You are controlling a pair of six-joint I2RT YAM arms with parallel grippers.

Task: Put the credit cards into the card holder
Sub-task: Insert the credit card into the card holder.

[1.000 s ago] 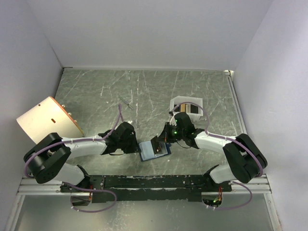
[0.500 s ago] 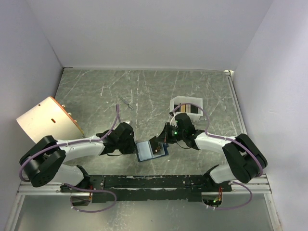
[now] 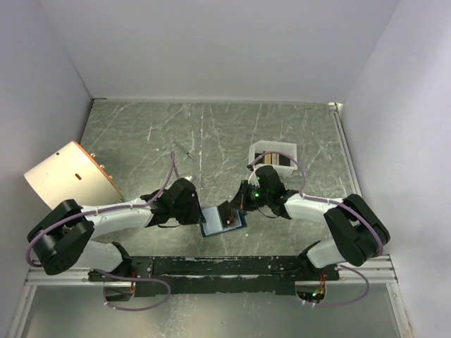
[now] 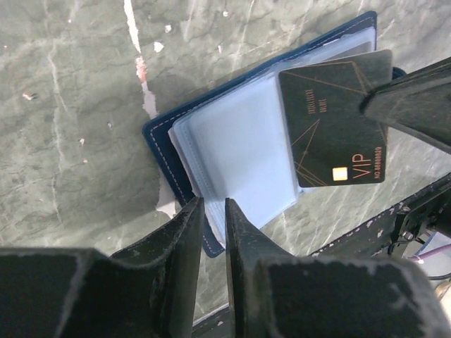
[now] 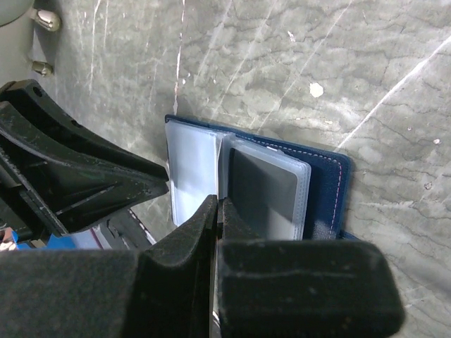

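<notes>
Dark-blue card holder (image 3: 224, 220) lies open on the table (image 3: 141, 141) between both arms, clear sleeves facing up. My left gripper (image 4: 215, 225) is at its left edge, fingers slightly parted. My right gripper (image 5: 217, 211) is clamped on a black card (image 4: 331, 120) held over the right-hand sleeves; I judge it not yet seated. A dark rectangle (image 5: 264, 193) inside one sleeve may be a card already stowed; the right wrist view shows it clearly. Further credit cards (image 3: 275, 160) sit in the white tray (image 3: 271, 145), well apart. Outstanding: this insertion, then more fetches.
</notes>
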